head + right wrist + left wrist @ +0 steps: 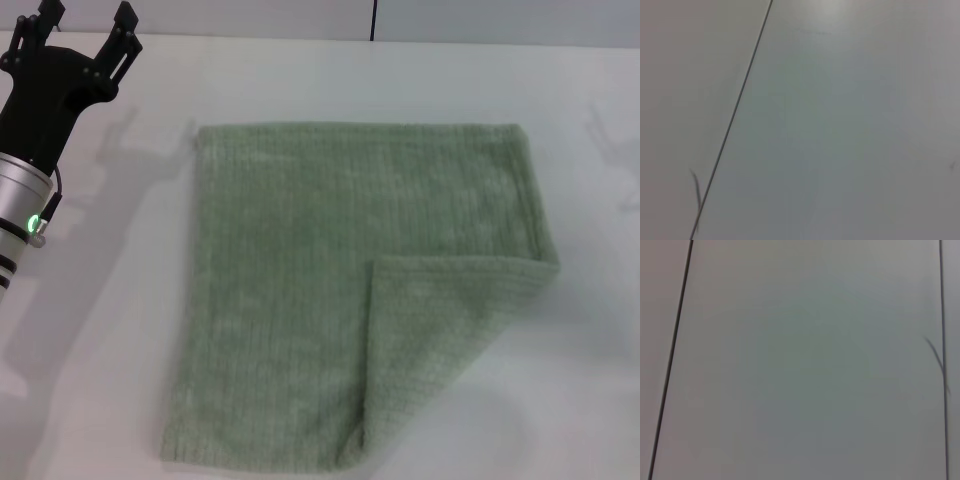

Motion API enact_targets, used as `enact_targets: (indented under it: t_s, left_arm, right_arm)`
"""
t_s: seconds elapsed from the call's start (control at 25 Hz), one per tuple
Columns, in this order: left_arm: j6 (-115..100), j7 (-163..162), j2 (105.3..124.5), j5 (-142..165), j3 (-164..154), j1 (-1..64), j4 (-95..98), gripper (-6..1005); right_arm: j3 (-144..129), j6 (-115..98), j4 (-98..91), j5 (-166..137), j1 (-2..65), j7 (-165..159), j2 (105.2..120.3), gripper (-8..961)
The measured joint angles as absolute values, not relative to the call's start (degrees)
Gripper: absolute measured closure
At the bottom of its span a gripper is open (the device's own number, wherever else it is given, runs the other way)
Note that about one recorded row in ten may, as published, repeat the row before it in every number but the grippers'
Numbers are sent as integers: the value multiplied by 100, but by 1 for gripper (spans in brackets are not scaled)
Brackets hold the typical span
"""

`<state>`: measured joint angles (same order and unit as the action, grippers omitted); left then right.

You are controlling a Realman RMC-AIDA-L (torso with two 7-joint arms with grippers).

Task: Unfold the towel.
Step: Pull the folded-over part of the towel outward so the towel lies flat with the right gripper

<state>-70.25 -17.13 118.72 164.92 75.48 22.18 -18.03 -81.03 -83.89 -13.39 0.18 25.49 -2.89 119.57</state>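
Note:
The pale sage-green towel (pixel 330 270) lies flat on the white table (pixel 90 330) in the head view. Its near right corner (pixel 450 330) is folded over onto the cloth as a triangular flap. My left gripper (pixel 82 28) hangs open and empty above the table's far left, well clear of the towel. My right gripper is out of view. Both wrist views show only bare pale surface with dark seam lines.
A dark seam (pixel 374 20) runs up the wall behind the table's far edge. Bare table surrounds the towel to the left and right.

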Motion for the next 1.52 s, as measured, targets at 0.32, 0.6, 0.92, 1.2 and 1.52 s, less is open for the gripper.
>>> enact_targets:
  t_s: [0.32,0.6,0.92,1.2,1.52]
  left_arm:
    - [-6962,-1606,11873,16528,7538,2274,-1784,188]
    - [-6954,-1574,11874,16530,7523,2289,-1784,230]
    - [-6943,-1573,11900,16512,7509,2289,-1754,278]
    - [-6943,-1575,11892,16524,7361,2280,-1785,494]
    - [-6878,-1709,11870,16532,7202,2296,-1802,645]
  right_arm:
    - [-8117,-8346,-1357,18,2574,-290,11946,146]
    - [-8123,-8341,-1344,18,2575,-290,11944,145]
    - [-8117,-8355,-1339,18,2575,-322,11945,146]
    - [-8121,-8387,-1370,18,2562,-322,11952,147]
    - [-8107,-8389,-1360,17,2578,-298,11953,146]
